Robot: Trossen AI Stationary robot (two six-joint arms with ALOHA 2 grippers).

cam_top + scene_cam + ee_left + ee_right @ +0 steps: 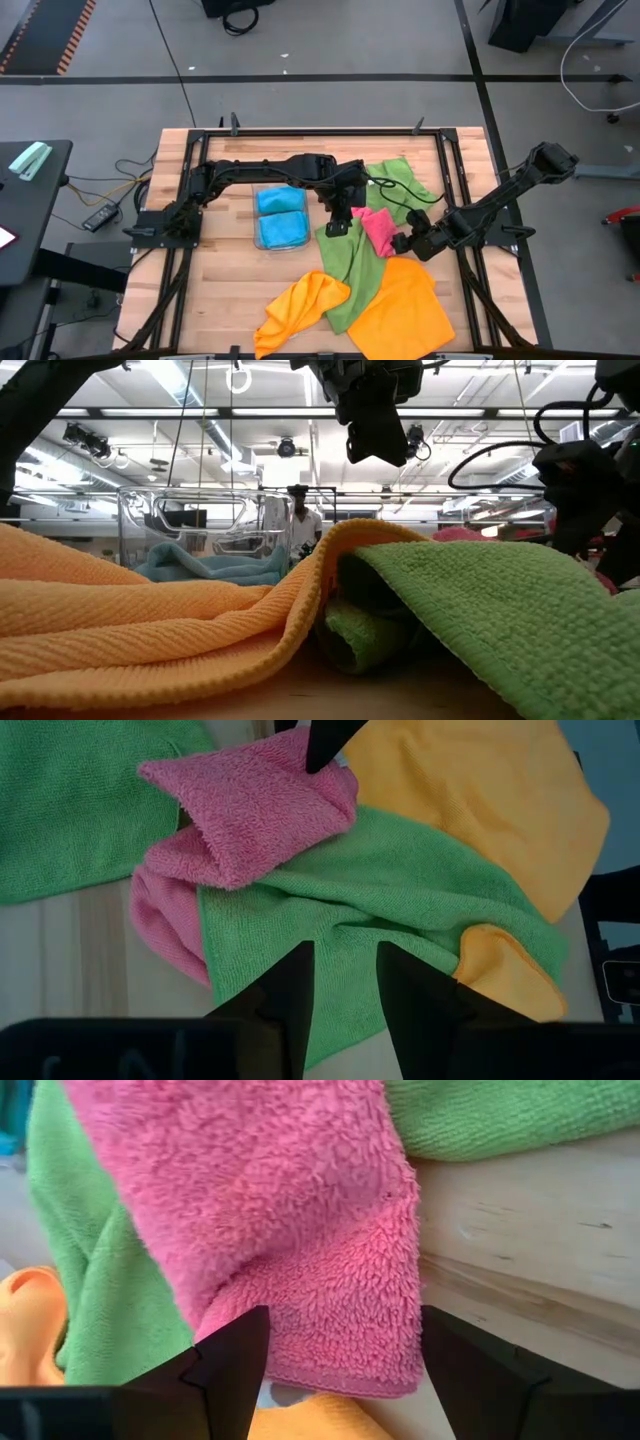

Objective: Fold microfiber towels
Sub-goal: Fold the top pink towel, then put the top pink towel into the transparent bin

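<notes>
Nearest you, at the front edge of the wooden bench [220, 290], lie two orange towels: a crumpled orange towel [300, 308] to the left and a flatter orange towel [405, 310] to the right, with a long green towel [350, 268] running between them toward the middle of the bench. Just behind that, your right gripper [402, 240] sits at the edge of the pink towel [378, 228]; its fingers [225, 1355] stand spread wide with the pink pile between and just ahead of them, pinching nothing. The pink towel lies bunched, partly over the green one and touching the flatter orange towel. Your left gripper [340, 222] hangs above the far end of the long green towel, beside the pink one; its fingers [290, 990] are apart by a narrow gap and hold no cloth. To its left, a clear plastic tray [281, 220] holds folded sky-blue towels [280, 214]. Farther back, another green towel [400, 180] lies spread toward the bench's far right corner. Beyond the bench, in the low view, a person [299, 520] stands in the room.
</notes>
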